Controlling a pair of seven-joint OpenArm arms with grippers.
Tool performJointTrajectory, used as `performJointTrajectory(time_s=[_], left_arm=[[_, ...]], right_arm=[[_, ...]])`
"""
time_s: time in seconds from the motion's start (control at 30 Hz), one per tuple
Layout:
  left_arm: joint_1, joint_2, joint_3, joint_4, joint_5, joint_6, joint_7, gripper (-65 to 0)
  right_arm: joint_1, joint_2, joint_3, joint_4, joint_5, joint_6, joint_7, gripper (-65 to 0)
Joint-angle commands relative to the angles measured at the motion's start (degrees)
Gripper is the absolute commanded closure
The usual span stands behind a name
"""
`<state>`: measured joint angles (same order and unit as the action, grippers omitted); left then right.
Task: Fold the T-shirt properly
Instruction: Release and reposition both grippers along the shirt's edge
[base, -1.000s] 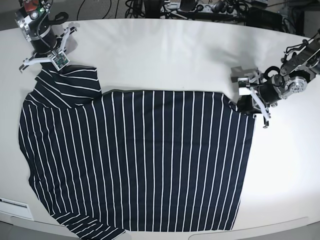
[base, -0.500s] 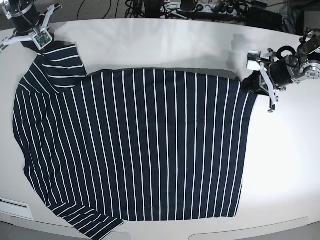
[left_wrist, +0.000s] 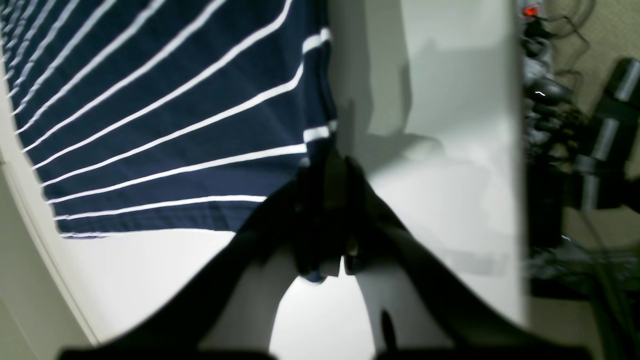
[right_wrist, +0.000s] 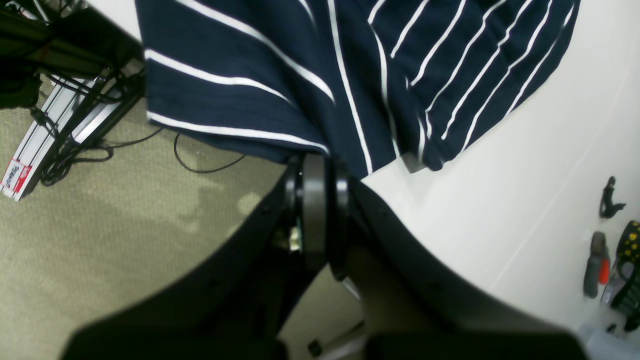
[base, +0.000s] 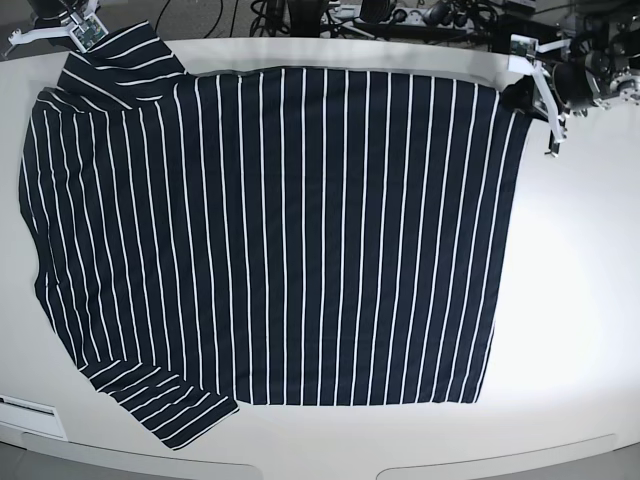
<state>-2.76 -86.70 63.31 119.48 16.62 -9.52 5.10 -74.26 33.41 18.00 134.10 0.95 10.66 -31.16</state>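
Observation:
The dark navy T-shirt (base: 280, 230) with thin white stripes is held up by its far edge, with only its near part lying on the white table (base: 580, 300). My left gripper (base: 520, 92) is shut on its far right hem corner, seen in the left wrist view (left_wrist: 327, 165) pinching the shirt's edge (left_wrist: 200, 115). My right gripper (base: 85, 35) is shut on the far left sleeve, at the table's far left corner; in the right wrist view (right_wrist: 315, 160) the sleeve (right_wrist: 300, 75) hangs past the table edge over the floor.
The table's far edge (base: 330, 42) runs just behind the shirt. Cables and equipment (base: 400, 15) lie beyond it. Carpet floor and a cable rack (right_wrist: 60, 115) sit below the right gripper. Small tools (right_wrist: 607, 260) lie off to the right.
Both grippers pulled the shirt's far edge away toward the table's far edge. The shirt has been lifted higher, and the left sleeve has moved up to the far left corner.

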Motion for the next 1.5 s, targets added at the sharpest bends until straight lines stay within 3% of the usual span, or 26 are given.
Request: performJointTrajectory(time_s=[0.0,0.2,0.3,0.43,0.53,0.7,0.83,1.07,1.2,1.37,1.47], left_arm=[[0.85,-2.1,-0.42,1.55,-0.17,0.87,0.81,0.0],[6.1,-2.3,-0.42,4.17,5.42,4.0,2.91,0.0],[5.01,-2.3,-0.44,3.67,8.52,8.13,3.89,0.0],[-0.55,-1.64,-0.44,3.34,13.7,14.12,7.04,0.0],[-5.62,0.35,-0.44,3.34,14.01,15.8,6.95,0.0],[-10.32,4.59,-0.44,1.38,12.07,14.99,6.84,0.0],[-12.96,8.35,-0.44,-4.5,11.37,14.47,3.32,0.0],[-14.56,13.9,-0.44,-13.49,10.95,14.53,2.43,0.0],[-14.56,16.24,-0.44,-15.15,10.99,17.53,2.49,0.0],[-14.56,16.7,-0.44,-15.08,10.99,20.76,2.73,0.0],[-14.56,16.7,-0.44,-15.1,11.3,22.34,4.66,0.0]], right_arm=[[-0.74,-0.13,0.42,0.9,-0.55,-0.42,-0.04,0.0],[-0.74,-2.62,0.42,0.9,-0.33,0.92,0.81,0.0],[-0.74,-2.47,0.44,0.9,-3.96,-1.68,5.2,0.0],[0.33,0.48,0.44,0.9,-9.14,-5.33,6.12,0.0],[5.73,4.39,0.44,0.9,-9.99,-5.73,7.41,0.0],[12.96,9.55,0.44,0.9,-8.31,-2.43,10.75,0.0],[19.06,13.4,0.44,0.13,-5.29,-0.04,13.18,0.0],[29.57,18.56,0.37,-12.55,1.73,4.7,19.06,0.0],[34.38,19.87,0.37,-14.23,5.35,6.58,19.19,0.0],[37.68,21.99,0.37,-14.23,11.17,8.09,19.54,0.0],[38.05,21.99,0.37,-14.23,11.3,9.05,21.24,0.0]])
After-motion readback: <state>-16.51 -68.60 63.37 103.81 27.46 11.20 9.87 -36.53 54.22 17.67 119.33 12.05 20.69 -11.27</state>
